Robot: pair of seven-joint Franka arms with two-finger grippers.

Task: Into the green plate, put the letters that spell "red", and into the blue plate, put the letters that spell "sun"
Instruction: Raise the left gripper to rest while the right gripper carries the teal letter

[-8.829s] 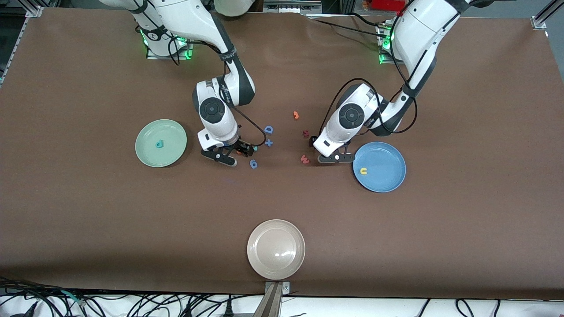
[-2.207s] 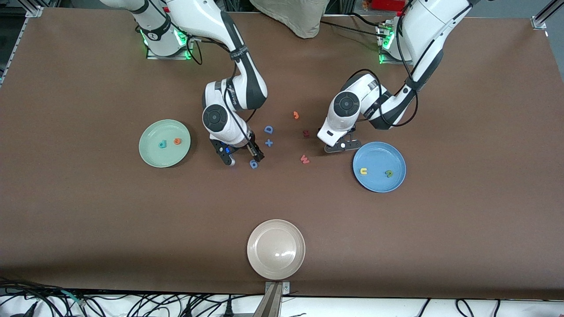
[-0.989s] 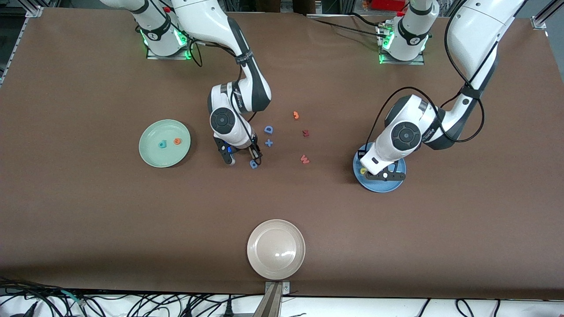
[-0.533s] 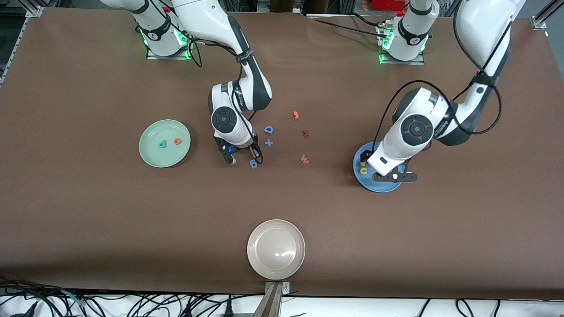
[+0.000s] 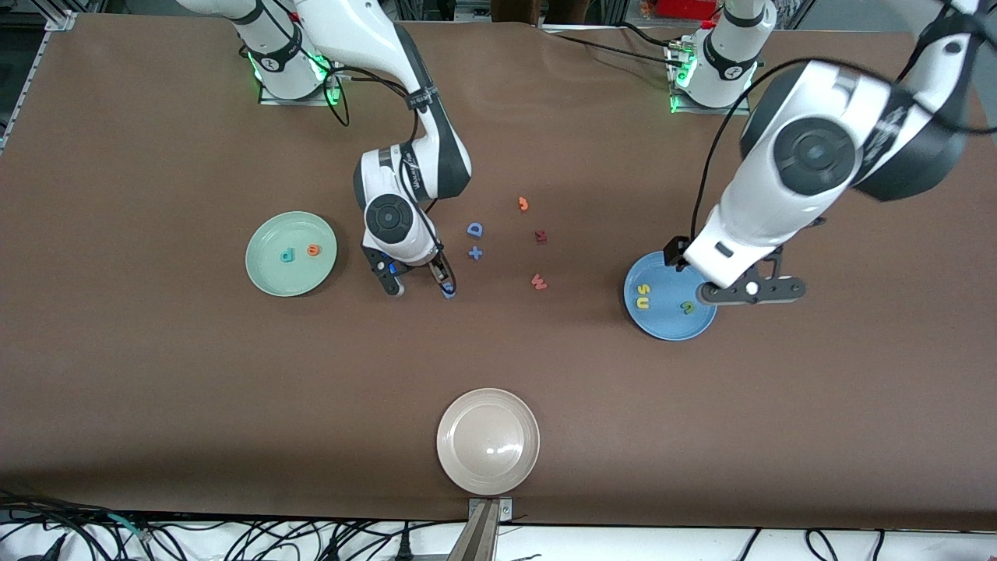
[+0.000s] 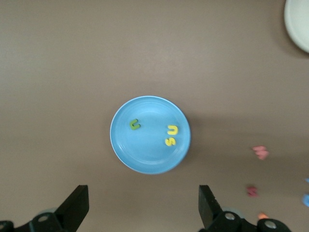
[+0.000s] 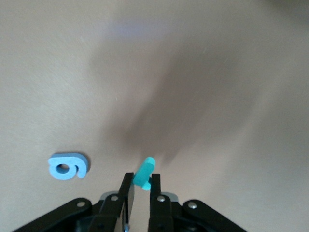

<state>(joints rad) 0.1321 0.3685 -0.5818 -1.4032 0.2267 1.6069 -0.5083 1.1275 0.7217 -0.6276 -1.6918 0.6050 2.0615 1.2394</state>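
A: Front view first. Where does the last letter stand against its plate?

B: The right end effector is over the tabletop beside the blue "q"-like letter. The green plate, holding the "d" and the "e", lies toward the right arm's end from it, with nothing between them. That is the way the carry should go, I judge.

A: And the blue plate?

B: The blue plate has the "s", "u" and "n" in it. The left end effector hangs high over its rim.

A: Left wrist view?

B: It looks straight down: its fingers are spread wide with nothing between them, and all three letters lie inside the plate. That arm looks finished.

A: Right wrist view?

B: The fingers are pressed together on the teal "r", which stands on edge, its long axis sticking out past the tips. The "q"-like letter lies flat, apart from it.

A: Room?

B: Bare brown surface around. The right arm is the nearer one to the green plate.
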